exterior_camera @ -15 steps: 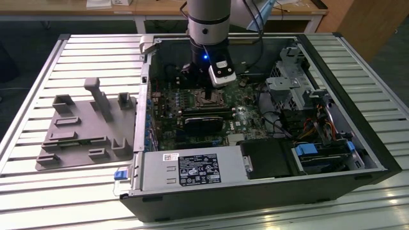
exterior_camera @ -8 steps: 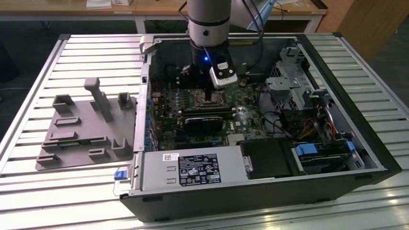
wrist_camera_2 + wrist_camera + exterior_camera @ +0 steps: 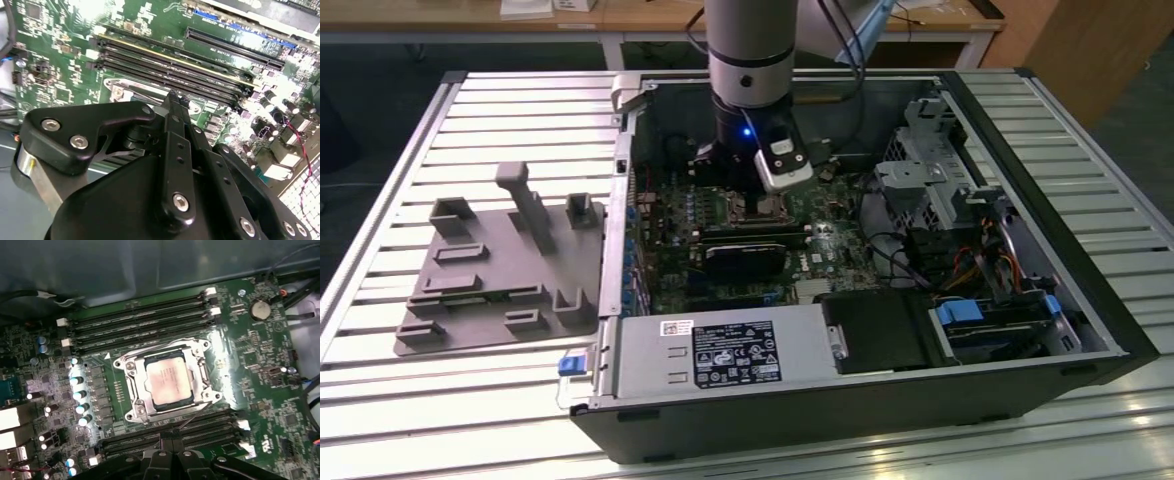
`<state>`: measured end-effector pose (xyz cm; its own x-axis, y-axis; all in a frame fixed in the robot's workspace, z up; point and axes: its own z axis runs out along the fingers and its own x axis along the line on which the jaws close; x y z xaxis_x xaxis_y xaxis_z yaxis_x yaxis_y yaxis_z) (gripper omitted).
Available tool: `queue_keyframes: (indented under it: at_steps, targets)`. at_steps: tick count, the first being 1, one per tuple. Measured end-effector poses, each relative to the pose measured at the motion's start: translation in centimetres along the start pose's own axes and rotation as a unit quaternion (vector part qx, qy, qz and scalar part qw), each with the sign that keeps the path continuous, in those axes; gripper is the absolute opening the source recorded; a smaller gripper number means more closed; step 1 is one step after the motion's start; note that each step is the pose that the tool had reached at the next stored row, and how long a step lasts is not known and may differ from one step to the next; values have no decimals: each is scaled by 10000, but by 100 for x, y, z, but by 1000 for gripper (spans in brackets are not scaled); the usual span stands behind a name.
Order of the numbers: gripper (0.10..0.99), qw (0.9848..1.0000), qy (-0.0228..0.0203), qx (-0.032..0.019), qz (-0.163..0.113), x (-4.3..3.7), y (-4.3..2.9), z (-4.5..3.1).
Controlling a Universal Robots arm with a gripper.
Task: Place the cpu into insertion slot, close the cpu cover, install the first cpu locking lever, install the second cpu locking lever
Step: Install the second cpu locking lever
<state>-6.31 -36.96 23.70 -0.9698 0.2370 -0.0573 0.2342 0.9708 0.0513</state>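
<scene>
The cpu (image 3: pixel 169 381) lies flat in the insertion slot (image 3: pixel 134 392) on the green circuit board (image 3: pixel 260 370), pale metal top facing up. The cpu cover (image 3: pixel 196 371) appears folded down around it, its frame bordering the chip on all 4 sides. Judged from that, the first 2 steps look done. A thin locking lever (image 3: pixel 192 418) runs along the socket edge nearest the pincer; whether it is hooked cannot be told, so the lever work is taken as still open.

The pincer (image 3: pixel 170 437) hangs just beside that edge of the socket, tips low over the board. In the second wrist view its fingers (image 3: pixel 175 125) look pressed together with nothing between them.

Long black memory slots (image 3: pixel 140 322) flank the socket on 2 sides, the nearer bank lying directly under the pincer and crowding its approach. A row of small silver capacitors (image 3: pixel 80 395) stands on a third side.

In the exterior view the arm (image 3: pixel 750 60) reaches down into the open computer case (image 3: pixel 854 400), which sits on a slatted tabletop (image 3: pixel 400 400). A grey fixture tray (image 3: pixel 494 290) lies to the exterior view's left of the case, well apart from the work.
</scene>
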Motion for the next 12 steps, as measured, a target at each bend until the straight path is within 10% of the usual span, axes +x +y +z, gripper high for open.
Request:
queue_keyframes:
  at_steps: [12]
  targets:
    - [102, 9997, 51, -219, -55, 87, -132, 109]
